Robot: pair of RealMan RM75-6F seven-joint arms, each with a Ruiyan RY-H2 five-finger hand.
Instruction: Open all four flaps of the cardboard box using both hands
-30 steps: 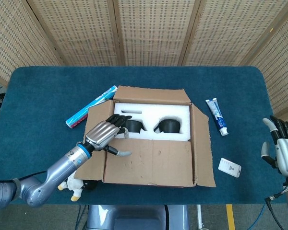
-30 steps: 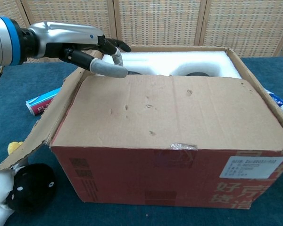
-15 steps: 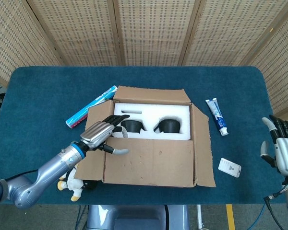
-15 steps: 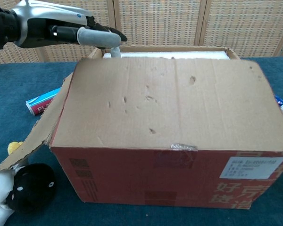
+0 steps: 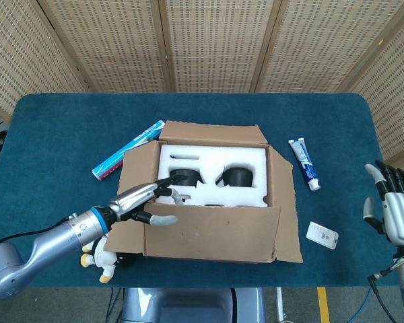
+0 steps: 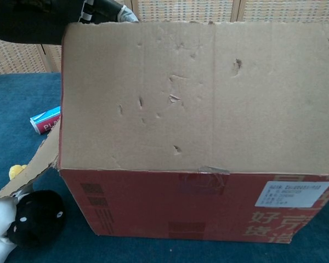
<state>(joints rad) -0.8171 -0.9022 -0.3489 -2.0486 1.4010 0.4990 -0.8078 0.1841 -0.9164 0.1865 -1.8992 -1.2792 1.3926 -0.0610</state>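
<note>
Perforated wall panels behind, blue cloth surface (image 5: 60, 128) in front w/ cardboard box (image 5: 212, 195) sitting near its middle-front edge. Box top is open: far flap (image 5: 212, 132), left flap (image 5: 136, 168) and right flap (image 5: 283, 202) folded outward; near flap (image 6: 197, 96) is only partly raised, sloping over the opening, filling most of chest view. Inside: white foam insert (image 5: 212, 161) w/ two round cutouts, a dark object (image 5: 237, 177) in each, can't tell what they are. Left robot hand (image 5: 143, 202) at near-left corner of box, fingers stretched over the rim into the opening, thumb clear above near flap, a finger under that flap's edge lifting it. Right robot hand (image 5: 390, 208) well apart at surface's right edge, fingers spread, upright, holding nothing. Around box: plastic wrap box just beside left flap, toothpaste tube (image 5: 304, 163) to the right, small white device (image 5: 322, 235) near right flap, plush toy (image 6: 22, 219) at front-left corner.
</note>
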